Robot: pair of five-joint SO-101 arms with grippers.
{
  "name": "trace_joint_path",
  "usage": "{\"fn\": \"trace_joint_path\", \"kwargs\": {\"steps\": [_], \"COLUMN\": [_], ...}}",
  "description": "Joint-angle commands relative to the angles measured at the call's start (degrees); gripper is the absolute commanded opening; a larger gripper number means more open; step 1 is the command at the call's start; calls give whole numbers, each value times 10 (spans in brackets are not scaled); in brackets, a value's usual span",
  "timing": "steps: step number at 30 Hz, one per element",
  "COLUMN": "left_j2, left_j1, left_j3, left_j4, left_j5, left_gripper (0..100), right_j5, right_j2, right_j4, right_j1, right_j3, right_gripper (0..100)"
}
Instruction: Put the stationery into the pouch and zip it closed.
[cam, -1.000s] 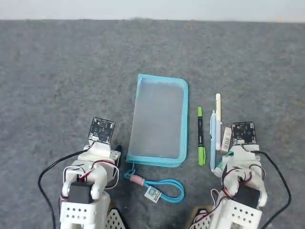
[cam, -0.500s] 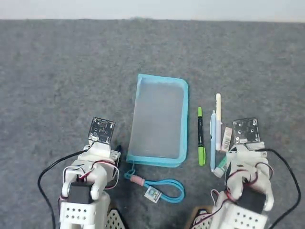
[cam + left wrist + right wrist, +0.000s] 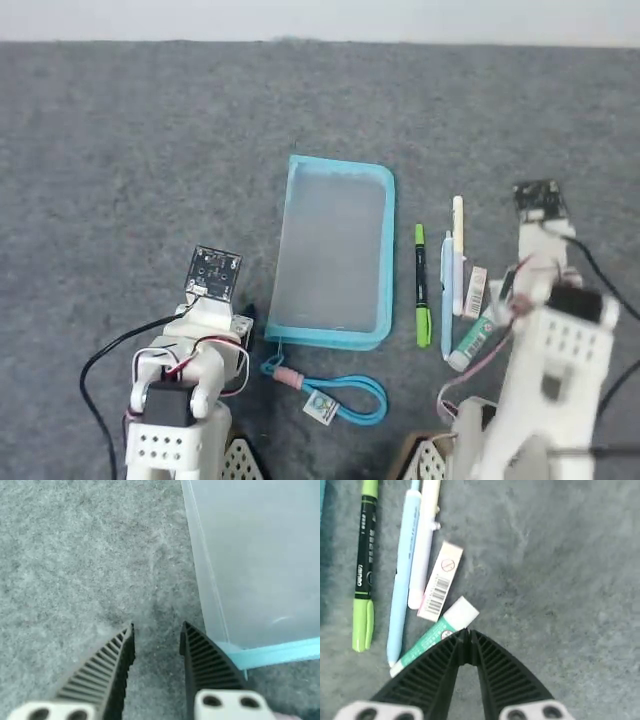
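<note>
The translucent pouch (image 3: 335,255) with teal edging lies flat mid-table, and I cannot tell whether its zip is open. Right of it lie a green-and-black highlighter (image 3: 422,285), a pale blue pen (image 3: 447,290), a cream pen (image 3: 458,250), a small eraser (image 3: 476,290) and a green-and-white tube (image 3: 475,340). My right gripper (image 3: 467,632) is shut and empty, hovering over the tube (image 3: 432,640) beside the eraser (image 3: 440,580). My left gripper (image 3: 158,627) is slightly open over bare carpet, just beside the pouch's near corner (image 3: 250,565).
The pouch's teal strap (image 3: 330,395) with a pink piece and a tag loops on the carpet in front of the pouch. Grey carpet covers the table, with open room to the far left and along the far side. The right arm (image 3: 556,330) stands tall by the stationery.
The right arm has risen and swung away from its base toward the stationery, its wrist now higher and farther out. The left arm and all objects are unmoved.
</note>
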Motion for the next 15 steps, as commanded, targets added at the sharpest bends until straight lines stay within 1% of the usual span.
{"fn": "trace_joint_path", "kwargs": {"steps": [1, 4, 8, 11, 15], "left_j2": [0, 0, 0, 0, 0], "left_j1": [-3, -3, -3, -3, -3], "left_j3": [-3, -3, -3, -3, -3], "left_j4": [4, 4, 4, 4, 4], "left_j5": [-4, -4, -4, -4, -4], "left_gripper": [145, 145, 145, 145, 145], "right_j5": [-33, -46, -54, -115, -130], "right_j2": [65, 82, 118, 167, 212], "right_j4": [4, 0, 38, 26, 6], "right_j1": [-4, -7, -71, -114, -100], "right_j3": [-89, -106, -94, -78, -77], "right_gripper": [8, 9, 11, 11, 72]}}
